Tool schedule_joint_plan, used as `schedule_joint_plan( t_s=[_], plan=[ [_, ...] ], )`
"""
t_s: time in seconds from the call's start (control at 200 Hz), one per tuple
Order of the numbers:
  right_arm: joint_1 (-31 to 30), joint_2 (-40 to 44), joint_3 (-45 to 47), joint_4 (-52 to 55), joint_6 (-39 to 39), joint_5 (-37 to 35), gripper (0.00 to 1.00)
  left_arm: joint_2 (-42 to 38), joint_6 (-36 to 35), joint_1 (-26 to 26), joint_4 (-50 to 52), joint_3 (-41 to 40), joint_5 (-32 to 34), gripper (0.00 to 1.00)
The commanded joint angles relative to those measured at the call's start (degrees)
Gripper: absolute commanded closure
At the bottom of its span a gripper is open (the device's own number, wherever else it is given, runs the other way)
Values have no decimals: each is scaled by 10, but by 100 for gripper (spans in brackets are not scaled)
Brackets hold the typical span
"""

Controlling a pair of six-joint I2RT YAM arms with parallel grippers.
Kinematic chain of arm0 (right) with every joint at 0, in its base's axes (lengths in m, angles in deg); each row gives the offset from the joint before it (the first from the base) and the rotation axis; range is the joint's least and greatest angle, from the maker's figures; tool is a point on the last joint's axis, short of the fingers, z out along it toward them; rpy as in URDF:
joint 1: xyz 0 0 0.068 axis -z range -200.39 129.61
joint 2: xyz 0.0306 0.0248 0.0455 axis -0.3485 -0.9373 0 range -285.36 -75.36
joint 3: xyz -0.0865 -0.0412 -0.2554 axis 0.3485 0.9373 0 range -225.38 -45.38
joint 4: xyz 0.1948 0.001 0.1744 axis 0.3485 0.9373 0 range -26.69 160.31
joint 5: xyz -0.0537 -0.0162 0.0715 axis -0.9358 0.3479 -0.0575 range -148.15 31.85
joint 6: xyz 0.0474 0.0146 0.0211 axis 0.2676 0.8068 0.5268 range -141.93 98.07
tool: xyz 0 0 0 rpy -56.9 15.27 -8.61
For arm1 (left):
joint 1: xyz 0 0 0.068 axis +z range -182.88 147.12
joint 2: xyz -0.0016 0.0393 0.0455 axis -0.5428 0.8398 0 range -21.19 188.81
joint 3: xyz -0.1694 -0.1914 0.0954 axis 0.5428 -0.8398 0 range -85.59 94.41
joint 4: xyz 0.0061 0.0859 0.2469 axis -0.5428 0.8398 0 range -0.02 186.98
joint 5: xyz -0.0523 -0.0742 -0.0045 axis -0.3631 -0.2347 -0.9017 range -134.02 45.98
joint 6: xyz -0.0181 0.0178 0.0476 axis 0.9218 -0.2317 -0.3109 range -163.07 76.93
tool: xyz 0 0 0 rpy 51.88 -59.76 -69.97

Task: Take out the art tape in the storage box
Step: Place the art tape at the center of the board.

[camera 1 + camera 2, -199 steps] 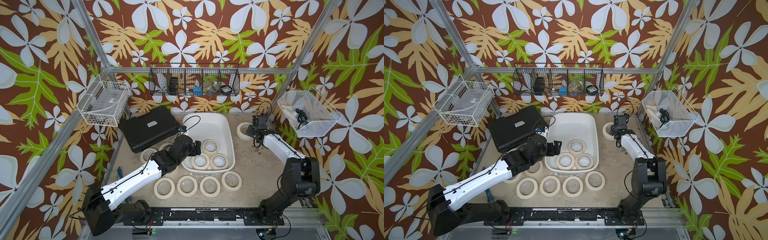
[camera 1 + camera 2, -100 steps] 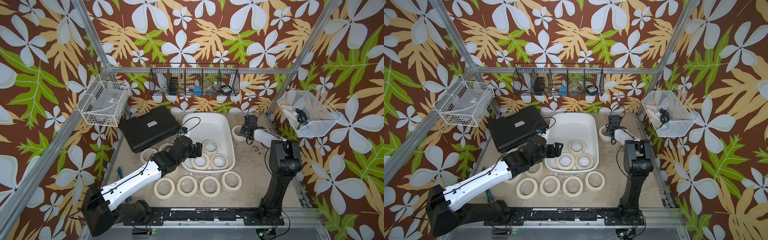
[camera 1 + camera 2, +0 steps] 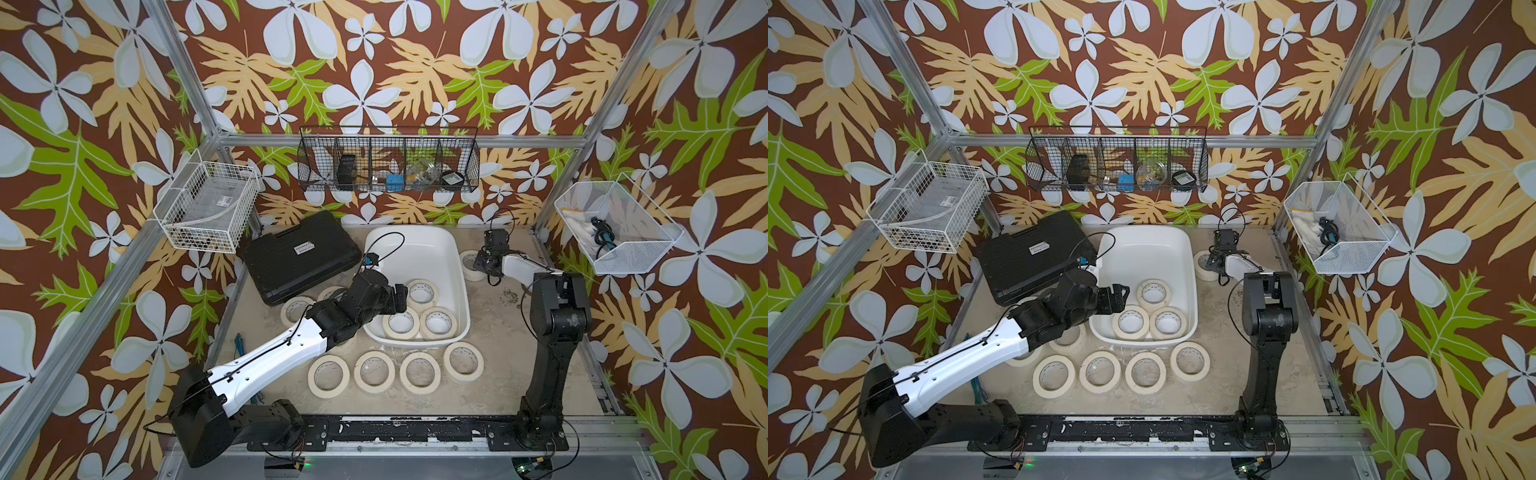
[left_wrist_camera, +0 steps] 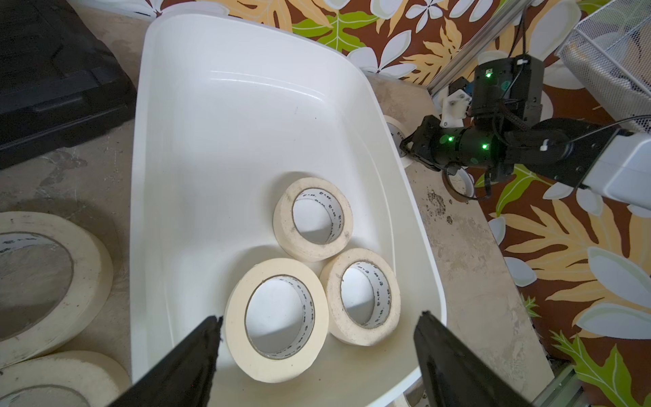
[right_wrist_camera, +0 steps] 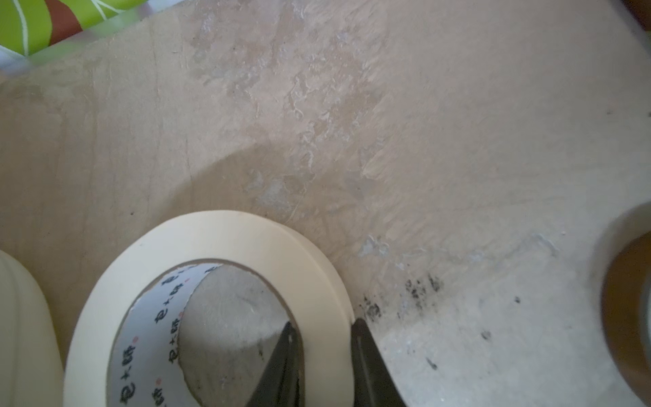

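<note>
My left claw (image 4: 320,319) gapes above three rolls (image 4: 278,264) in the box (image 4: 211,123); my right claw (image 5: 322,324) clamps another roll (image 5: 211,232) by its wall, its near side cut off.

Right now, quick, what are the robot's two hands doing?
Left gripper: open, holding nothing.
Right gripper: fingers closed on the wall of a cream masking-tape roll.

Brown floral wallpaper (image 3: 374,83) is covering the walls. Aluminium framing (image 3: 519,140) is edging a scuffed beige worktop (image 3: 498,332); a black wire basket (image 3: 388,166) is hanging behind it.
</note>
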State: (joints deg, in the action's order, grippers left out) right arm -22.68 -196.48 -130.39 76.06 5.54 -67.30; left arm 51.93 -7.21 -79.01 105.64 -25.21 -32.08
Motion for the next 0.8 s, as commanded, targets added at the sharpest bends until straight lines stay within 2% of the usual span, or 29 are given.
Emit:
schedule_joint_plan(
  t_s=[0.0, 0.055, 0.19, 0.325, 0.59, 0.796],
  plan=[
    [0, -6, -14, 5, -3, 30, 79, -1, -4, 1, 3, 7, -5, 11],
    [0, -9, -23, 17, -6, 32, 72, -2, -4, 1, 3, 7, -6, 11],
    [0, -6, -40, 39, -12, 35, 65, -8, -4, 1, 3, 5, -5, 12],
    [2, 17, -46, 59, -21, 24, 52, -7, -8, 0, 8, 5, -8, 13],
    [5, 101, -19, 80, -28, 30, 49, 13, -19, 1, 18, 21, -8, 14],
    [4, 208, 59, 55, -2, 108, 47, 42, -24, 0, 30, 42, -11, 14]
  ],
)
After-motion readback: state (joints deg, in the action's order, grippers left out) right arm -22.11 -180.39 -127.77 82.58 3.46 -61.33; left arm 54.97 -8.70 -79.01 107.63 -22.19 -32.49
